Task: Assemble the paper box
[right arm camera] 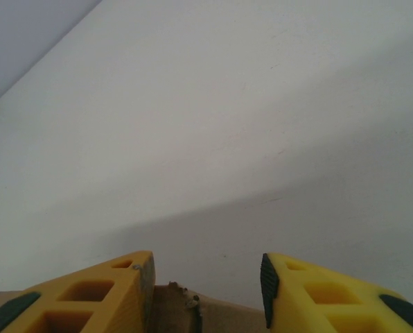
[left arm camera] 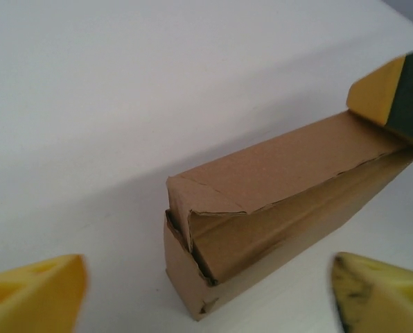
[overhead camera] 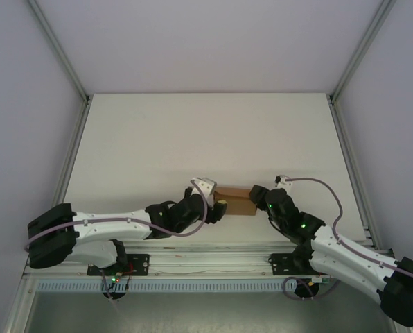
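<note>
on table (overhead camera: pixel 192 132), paper box (overhead camera: pixel 238 201) between left end effector (left arm camera: pixel 206 277) (apart), right end effector (right arm camera: pixel 206 277) (unclear)

The left arm (overhead camera: pixel 116 225) and right arm (overhead camera: pixel 345 253) stretched low and inward, wrists nearly meeting; the left tool (overhead camera: pixel 218 205) gaped wide; the right tool (overhead camera: pixel 257 193) stood partly spread, its grip unclear.
</note>
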Tool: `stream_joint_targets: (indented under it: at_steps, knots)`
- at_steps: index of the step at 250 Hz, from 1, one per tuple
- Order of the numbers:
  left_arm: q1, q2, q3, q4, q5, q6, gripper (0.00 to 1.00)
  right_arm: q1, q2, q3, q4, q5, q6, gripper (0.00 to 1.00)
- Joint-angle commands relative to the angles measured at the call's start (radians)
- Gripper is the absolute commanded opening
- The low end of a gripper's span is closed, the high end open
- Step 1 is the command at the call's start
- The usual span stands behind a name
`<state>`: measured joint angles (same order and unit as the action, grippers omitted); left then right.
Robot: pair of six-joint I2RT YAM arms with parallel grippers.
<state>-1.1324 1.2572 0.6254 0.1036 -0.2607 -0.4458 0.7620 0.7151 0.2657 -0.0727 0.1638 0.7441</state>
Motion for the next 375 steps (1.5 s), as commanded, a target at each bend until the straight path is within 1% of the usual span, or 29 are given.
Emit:
stream_joint_targets:
  at_steps: [1, 15, 25, 41, 51, 64, 89, 106, 117, 143, 150, 174, 191, 221, 255, 273, 284, 313, 327, 342, 346, 351, 362, 366, 375]
  knots:
    - [0.003, -0.067, 0.037, -0.097, 0.001, -0.063, 1.0, -0.002, 0.018, -0.059, -0.12, -0.011, -0.014, 0.42]
    - [0.022, -0.085, 0.062, -0.147, -0.009, -0.115, 1.0, -0.001, 0.018, -0.067, -0.104, -0.013, -0.022, 0.38]
    - [0.048, -0.092, 0.075, -0.171, 0.012, -0.163, 1.0, -0.001, 0.018, -0.076, -0.087, -0.02, -0.039, 0.37]
    - [0.109, -0.087, 0.089, -0.187, 0.092, -0.22, 1.0, 0.0, 0.018, -0.091, -0.062, -0.018, -0.051, 0.37]
    - [0.15, -0.075, 0.092, -0.176, 0.156, -0.236, 1.0, -0.002, 0.018, -0.103, -0.043, -0.02, -0.063, 0.38]
    - [0.189, -0.05, 0.093, -0.159, 0.21, -0.261, 1.0, -0.001, 0.017, -0.114, -0.021, -0.018, -0.072, 0.37]
    - [0.232, 0.009, 0.095, -0.106, 0.309, -0.266, 1.0, -0.001, 0.017, -0.126, 0.001, -0.018, -0.083, 0.37]
    - [0.254, 0.05, 0.086, -0.06, 0.38, -0.27, 0.97, -0.001, 0.016, -0.127, 0.001, -0.023, -0.091, 0.37]
    - [0.271, 0.077, 0.078, -0.038, 0.423, -0.284, 0.93, -0.001, 0.015, -0.126, 0.002, -0.025, -0.094, 0.37]
    - [0.316, 0.127, 0.045, 0.019, 0.526, -0.33, 0.7, -0.001, 0.013, -0.128, -0.004, -0.024, -0.094, 0.37]
    - [0.324, 0.134, 0.032, 0.035, 0.545, -0.34, 0.65, -0.001, 0.012, -0.131, -0.005, -0.023, -0.089, 0.37]
    - [0.33, 0.135, -0.027, 0.104, 0.566, -0.375, 0.59, -0.001, 0.008, -0.141, -0.001, -0.023, -0.08, 0.37]
    - [0.332, 0.133, -0.075, 0.165, 0.586, -0.397, 0.59, 0.0, 0.002, -0.153, 0.007, -0.023, -0.076, 0.36]
    - [0.331, 0.134, -0.146, 0.259, 0.624, -0.414, 0.48, -0.002, -0.008, -0.168, 0.018, -0.031, -0.077, 0.34]
    - [0.331, 0.148, -0.216, 0.361, 0.663, -0.433, 0.45, -0.001, -0.024, -0.19, 0.04, -0.048, -0.082, 0.32]
    - [0.332, 0.158, -0.244, 0.414, 0.678, -0.451, 0.33, -0.001, -0.034, -0.198, 0.042, -0.049, -0.081, 0.3]
    - [0.332, 0.16, -0.254, 0.431, 0.683, -0.458, 0.26, -0.002, -0.043, -0.196, 0.039, -0.049, -0.082, 0.26]
    - [0.332, 0.161, -0.253, 0.428, 0.679, -0.465, 0.16, -0.001, -0.057, -0.203, 0.038, -0.054, -0.082, 0.19]
    - [0.331, 0.156, -0.251, 0.436, 0.68, -0.468, 0.07, 0.0, -0.064, -0.206, 0.042, -0.058, -0.081, 0.17]
    - [0.332, 0.15, -0.245, 0.431, 0.683, -0.464, 0.07, 0.0, -0.068, -0.209, 0.043, -0.061, -0.079, 0.15]
    - [0.331, 0.147, -0.241, 0.423, 0.683, -0.462, 0.09, -0.001, -0.068, -0.21, 0.043, -0.061, -0.079, 0.15]
    - [0.331, 0.143, -0.237, 0.41, 0.68, -0.46, 0.15, -0.001, -0.069, -0.21, 0.042, -0.061, -0.078, 0.14]
    - [0.331, 0.132, -0.225, 0.384, 0.675, -0.458, 0.34, -0.002, -0.069, -0.211, 0.042, -0.062, -0.078, 0.13]
    - [0.331, 0.127, -0.221, 0.377, 0.676, -0.454, 0.38, 0.0, -0.07, -0.211, 0.043, -0.062, -0.079, 0.13]
    - [0.332, 0.113, -0.212, 0.359, 0.675, -0.447, 0.43, -0.002, -0.071, -0.211, 0.042, -0.063, -0.079, 0.12]
